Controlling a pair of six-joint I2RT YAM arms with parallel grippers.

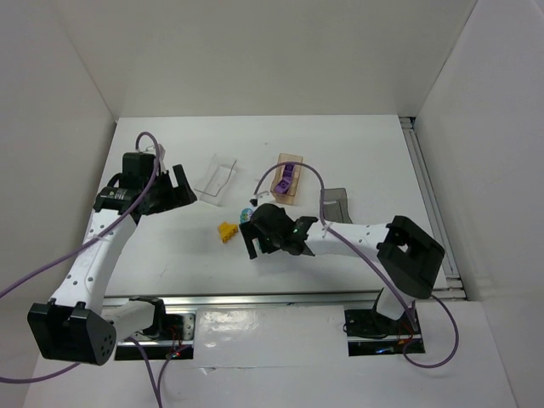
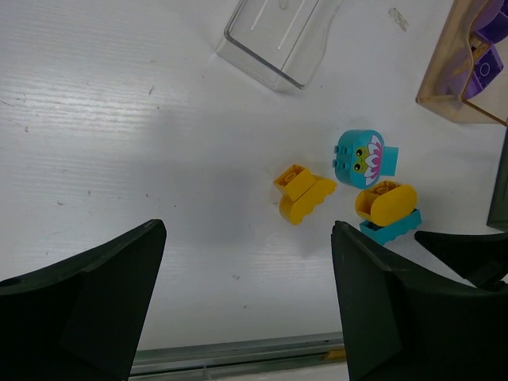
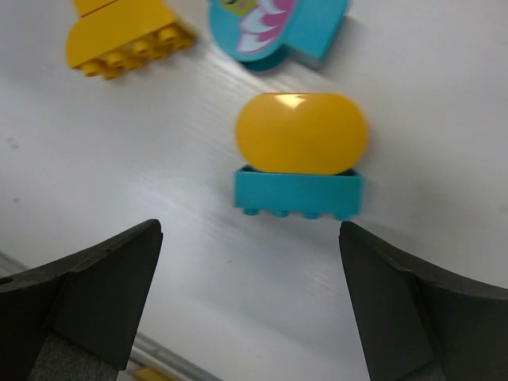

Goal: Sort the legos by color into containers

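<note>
1. The left gripper (image 1: 172, 189) (image 2: 248, 238) hangs over the white table (image 1: 357, 153) with its jaws spread wide and nothing between them.
2. The clear transparent plastic tray (image 1: 217, 178) (image 2: 278, 36) lies just beside that gripper, on its right, and no brick shows in it.
3. The tan translucent tray (image 1: 287, 180) (image 2: 444, 79) sits further right, apart from the clear one, and holds purple bricks (image 1: 288, 177) (image 2: 484, 63).
4. The dark grey tray (image 1: 336, 202) lies just right of the tan tray, partly behind the right arm's cable; I cannot tell what is in it.
5. The right gripper (image 1: 253, 231) (image 3: 250, 238) hovers low near the table's middle, jaws fully apart, grasping nothing.
6. Straight ahead of its open fingers, a yellow domed brick (image 2: 386, 204) (image 3: 302, 132) touches a flat teal brick (image 2: 390, 228) (image 3: 298, 193), both on the table.
7. A round teal brick (image 2: 359, 157) (image 3: 274, 24) with a pink-and-white printed face lies just beyond that pair, on the bare table.
8. A yellow stepped brick (image 1: 227, 231) (image 2: 304, 193) (image 3: 127, 36) lies alone to the left of the others, near them but not touching.
9. All four loose bricks rest outside the trays, between the two grippers and nearer the right one.
</note>
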